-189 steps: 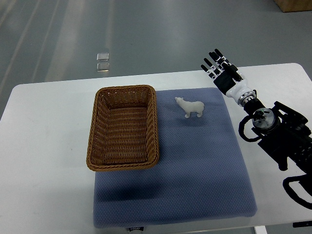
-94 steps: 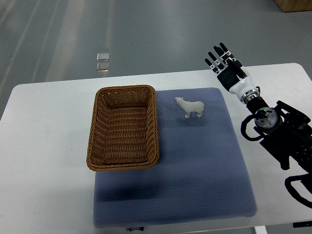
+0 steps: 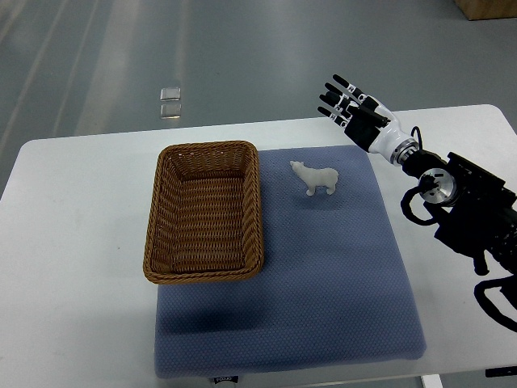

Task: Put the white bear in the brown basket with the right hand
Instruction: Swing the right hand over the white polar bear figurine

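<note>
A small white bear (image 3: 316, 177) stands upright on the blue mat (image 3: 323, 275), just right of the brown wicker basket (image 3: 204, 271). Nothing lies inside the basket. My right hand (image 3: 349, 107) hovers above the table's far edge, up and to the right of the bear, fingers spread and holding nothing. Its black arm (image 3: 468, 214) comes in from the right edge. The left arm does not show.
The white table (image 3: 73, 242) carries the mat and the basket. A small clear object (image 3: 170, 102) lies on the grey floor beyond the table. A brown box corner (image 3: 489, 8) shows at the top right.
My right hand has swung left and slightly up, turning its fingers toward the upper left. The bear and the basket have not moved.
</note>
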You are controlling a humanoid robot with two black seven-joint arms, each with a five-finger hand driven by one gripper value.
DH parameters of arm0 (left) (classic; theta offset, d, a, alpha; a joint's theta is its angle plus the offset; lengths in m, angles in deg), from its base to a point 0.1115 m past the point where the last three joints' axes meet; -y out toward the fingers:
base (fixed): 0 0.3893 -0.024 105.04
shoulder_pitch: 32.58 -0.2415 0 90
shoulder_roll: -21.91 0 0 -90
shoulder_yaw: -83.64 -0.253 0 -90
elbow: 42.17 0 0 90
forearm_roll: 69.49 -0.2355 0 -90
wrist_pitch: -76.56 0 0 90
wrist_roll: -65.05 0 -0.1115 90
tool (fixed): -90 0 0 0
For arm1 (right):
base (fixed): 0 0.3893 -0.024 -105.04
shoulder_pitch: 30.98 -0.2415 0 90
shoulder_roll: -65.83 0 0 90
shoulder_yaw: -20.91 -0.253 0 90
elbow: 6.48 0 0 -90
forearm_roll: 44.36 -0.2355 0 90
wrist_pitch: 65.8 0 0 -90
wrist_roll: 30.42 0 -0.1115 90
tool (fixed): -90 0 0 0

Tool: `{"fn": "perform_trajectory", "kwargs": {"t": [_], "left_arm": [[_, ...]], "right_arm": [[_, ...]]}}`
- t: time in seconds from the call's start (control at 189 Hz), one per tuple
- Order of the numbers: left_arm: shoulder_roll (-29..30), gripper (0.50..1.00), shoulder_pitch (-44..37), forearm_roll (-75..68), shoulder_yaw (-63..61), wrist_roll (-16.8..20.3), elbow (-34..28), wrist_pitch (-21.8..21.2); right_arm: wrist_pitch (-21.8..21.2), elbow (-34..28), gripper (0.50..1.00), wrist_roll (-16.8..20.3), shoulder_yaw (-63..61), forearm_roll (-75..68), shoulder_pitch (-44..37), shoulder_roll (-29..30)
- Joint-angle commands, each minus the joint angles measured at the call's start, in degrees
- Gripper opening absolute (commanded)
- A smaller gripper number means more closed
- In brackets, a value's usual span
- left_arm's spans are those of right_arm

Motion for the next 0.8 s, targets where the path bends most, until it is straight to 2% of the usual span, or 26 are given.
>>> {"fn": "perform_trajectory", "kwargs": {"t": [0.0,0.249,0.487,0.593,0.656,0.794], "left_arm": [[0.0,1.0,0.0,0.0,0.0,0.0,0.1,0.1],[0.0,1.0,0.0,0.1,-0.1,0.0,0.2,0.3],[0.0,1.0,0.1,0.1,-0.2,0.0,0.4,0.3],[0.0,1.0,0.1,0.1,-0.2,0.0,0.3,0.3],[0.0,1.0,0.1,0.1,-0.2,0.0,0.3,0.3],[0.0,1.0,0.1,0.1,-0.2,0.0,0.3,0.3]], "right_arm": [[0.0,0.0,0.93,0.1,2.1,11.0,-2.7,-0.8],[0.0,-1.0,0.93,0.1,12.2,31.9,-10.9,-4.5],[0.0,-16.7,0.93,0.3,22.0,44.1,-17.3,-13.3],[0.0,-20.8,0.93,1.8,22.5,49.3,-18.3,-14.6],[0.0,-22.3,0.93,4.1,22.5,52.1,-18.3,-14.5],[0.0,-22.8,0.93,6.6,22.7,55.2,-17.6,-13.7]]}}
